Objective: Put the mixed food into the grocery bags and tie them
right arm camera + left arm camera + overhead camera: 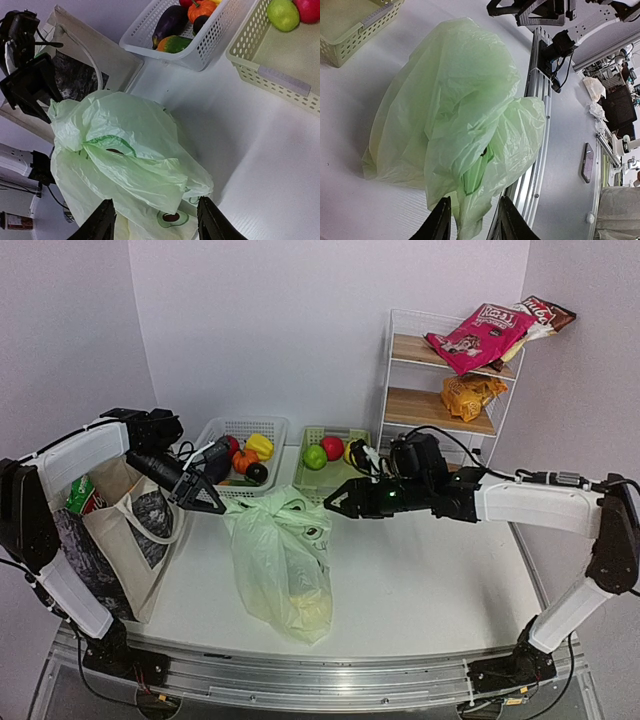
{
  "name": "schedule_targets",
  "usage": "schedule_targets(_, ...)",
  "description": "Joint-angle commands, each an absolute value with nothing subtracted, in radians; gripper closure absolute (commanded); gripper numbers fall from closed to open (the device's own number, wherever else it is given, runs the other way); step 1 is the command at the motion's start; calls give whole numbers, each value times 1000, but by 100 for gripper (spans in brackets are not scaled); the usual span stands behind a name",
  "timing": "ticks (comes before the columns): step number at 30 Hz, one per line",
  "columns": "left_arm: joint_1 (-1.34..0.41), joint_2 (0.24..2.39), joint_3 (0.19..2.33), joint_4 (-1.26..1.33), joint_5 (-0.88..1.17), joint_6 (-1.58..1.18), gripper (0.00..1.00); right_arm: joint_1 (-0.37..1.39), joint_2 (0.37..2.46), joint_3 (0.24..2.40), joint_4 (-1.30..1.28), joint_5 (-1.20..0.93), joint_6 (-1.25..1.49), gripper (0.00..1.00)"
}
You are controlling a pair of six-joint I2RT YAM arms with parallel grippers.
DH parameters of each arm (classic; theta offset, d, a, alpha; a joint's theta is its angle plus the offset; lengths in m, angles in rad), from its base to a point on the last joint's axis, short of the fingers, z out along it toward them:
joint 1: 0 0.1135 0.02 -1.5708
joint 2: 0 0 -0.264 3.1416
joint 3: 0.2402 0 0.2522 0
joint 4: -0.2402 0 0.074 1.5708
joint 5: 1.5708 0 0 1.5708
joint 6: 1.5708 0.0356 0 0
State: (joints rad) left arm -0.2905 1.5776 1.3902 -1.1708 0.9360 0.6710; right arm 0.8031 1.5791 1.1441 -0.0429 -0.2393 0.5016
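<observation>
The pale-green plastic bag (280, 560) printed with avocados stands full at mid-table, its handles loose on top. My left gripper (205, 502) hovers just left of the bag's top. In the left wrist view its gripper (472, 222) is open, and a loose flap of the bag (470, 150) hangs between the fingers, unpinched. On the bag's right, my right gripper (335, 502) is open wide over a handle flap (145, 175). The beige canvas tote (125, 540) leans at the left with a green-and-white packet (82, 495) in it.
A white basket (245, 422) of vegetables and a green basket (325, 430) with apples stand behind the bag. At the back right, a wire shelf (400, 390) carries a pink packet (478, 335) and an orange packet (470, 395). The metal rail (300, 675) lines the near edge.
</observation>
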Motion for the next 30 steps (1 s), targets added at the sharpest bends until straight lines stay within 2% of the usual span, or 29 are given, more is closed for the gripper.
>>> schedule_targets(1, -283, 1548, 1436, -1217, 942, 618, 63, 804, 1643, 1212, -41, -328, 680, 47)
schedule_targets(6, -282, 1549, 1465, -1252, 997, 547, 56, 788, 1692, 1220, -33, -343, 757, 46)
schedule_targets(13, -281, 1559, 1472, -1303, 1054, 534, 55, 787, 1754, 1265, -10, -455, 805, 48)
schedule_targets(19, -283, 1569, 1449, -1320, 1061, 536, 61, 787, 1763, 1277, 54, -532, 839, 53)
schedule_targets(24, -286, 1581, 1473, -1393, 1093, 597, 65, 787, 1753, 1281, 62, -567, 859, 68)
schedule_targets(30, -297, 1572, 1477, -1431, 1026, 629, 67, 788, 1776, 1287, 63, -592, 881, 69)
